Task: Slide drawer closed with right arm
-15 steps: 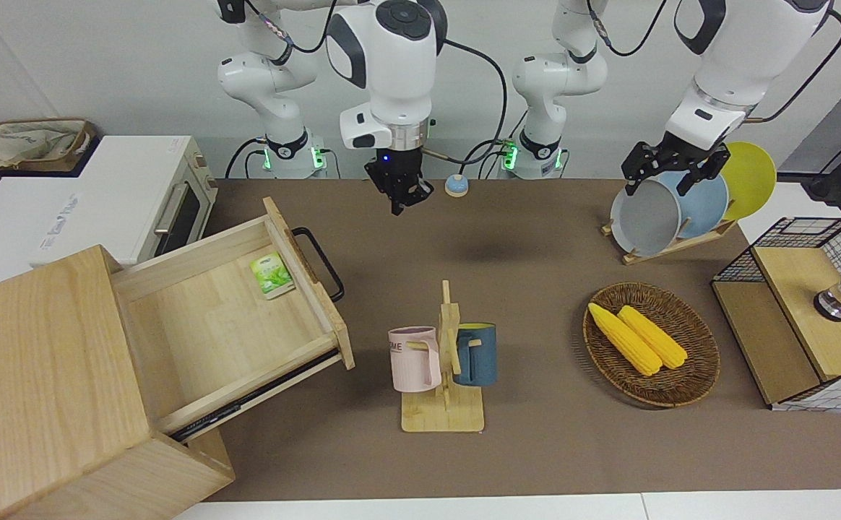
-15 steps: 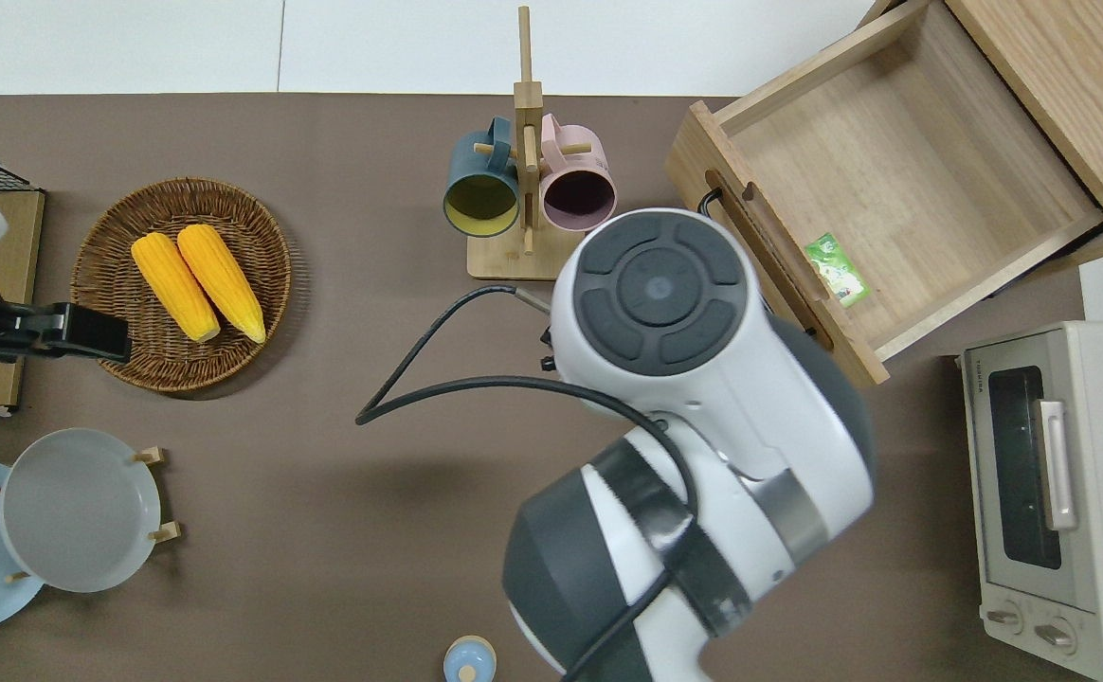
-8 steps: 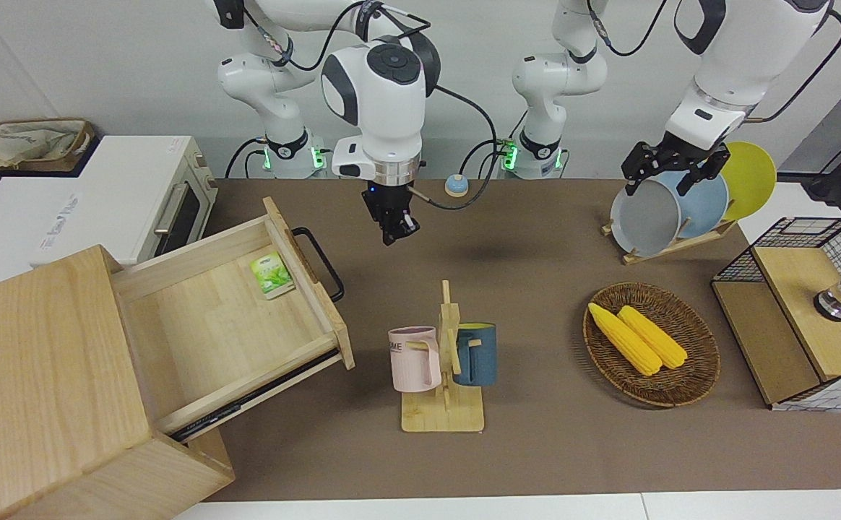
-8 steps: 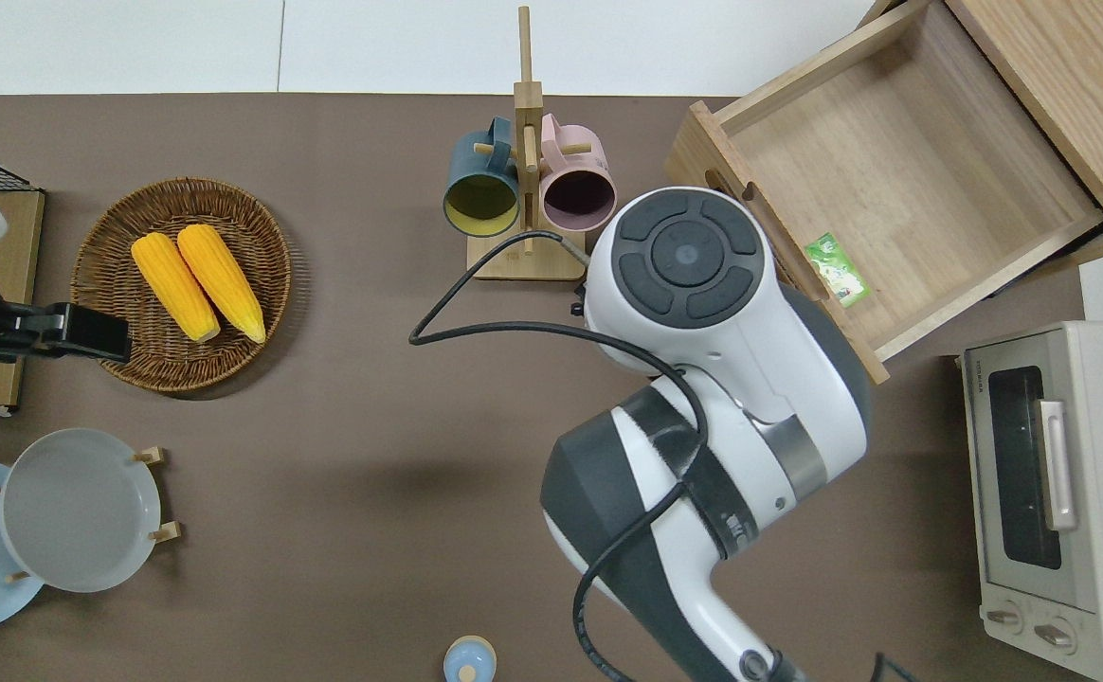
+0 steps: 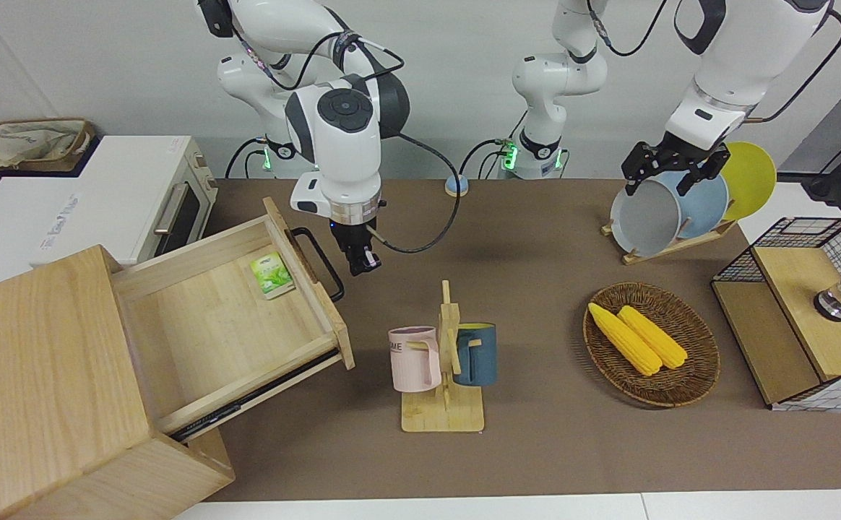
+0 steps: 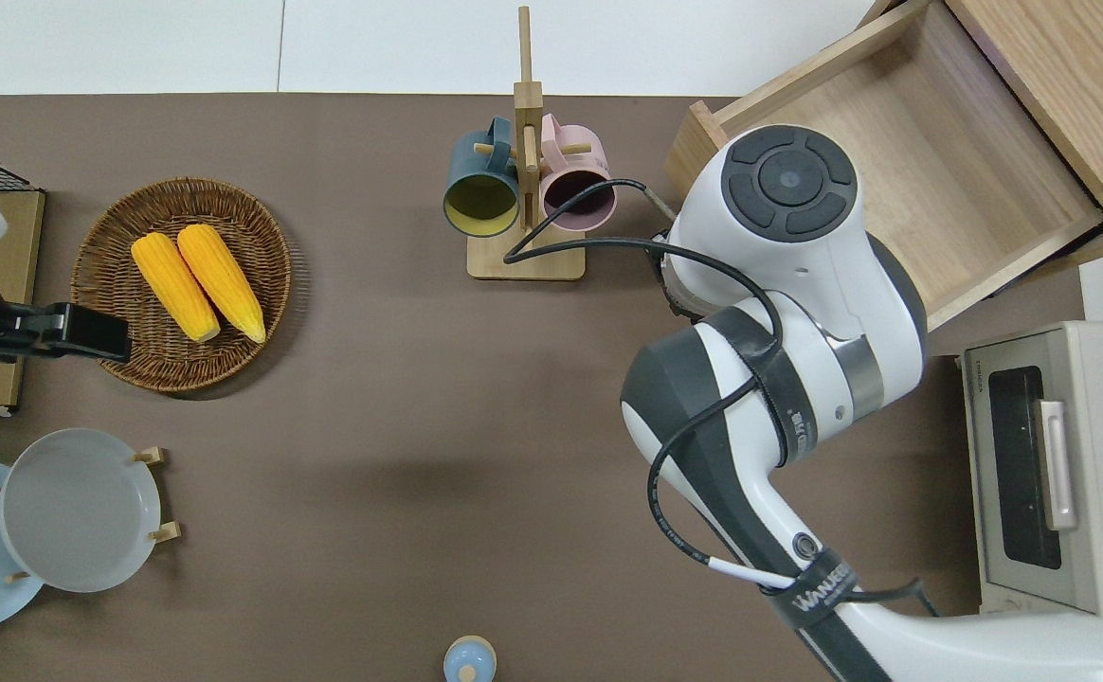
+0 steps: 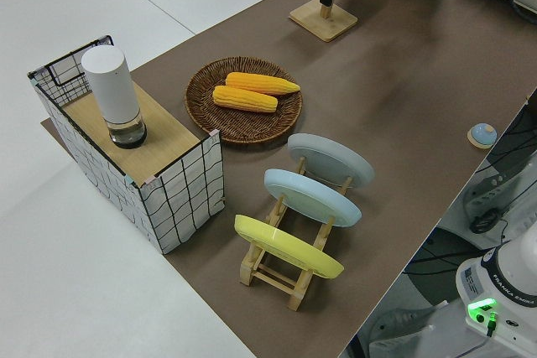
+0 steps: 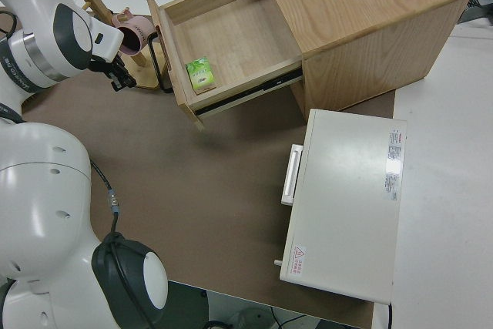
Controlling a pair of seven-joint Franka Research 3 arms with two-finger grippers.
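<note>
I had the right end effector [image 5: 364, 266] hanging just beside the black loop handle [image 5: 317, 261] of the drawer [image 5: 225, 318], which stood pulled well out of its cabinet [image 5: 45, 383] at the right arm's end of the worktop [image 5: 536, 238]; its fingers looked nearly together and held nothing. The drawer front ran long across the end effector's path, so I judged the push must go toward the cabinet, and the left end effector [image 5: 673, 162] was parked. I counted one drawer, one green packet [image 5: 272, 275] in it, two mugs [image 5: 415, 359] and two corn cobs [image 5: 637, 338].
</note>
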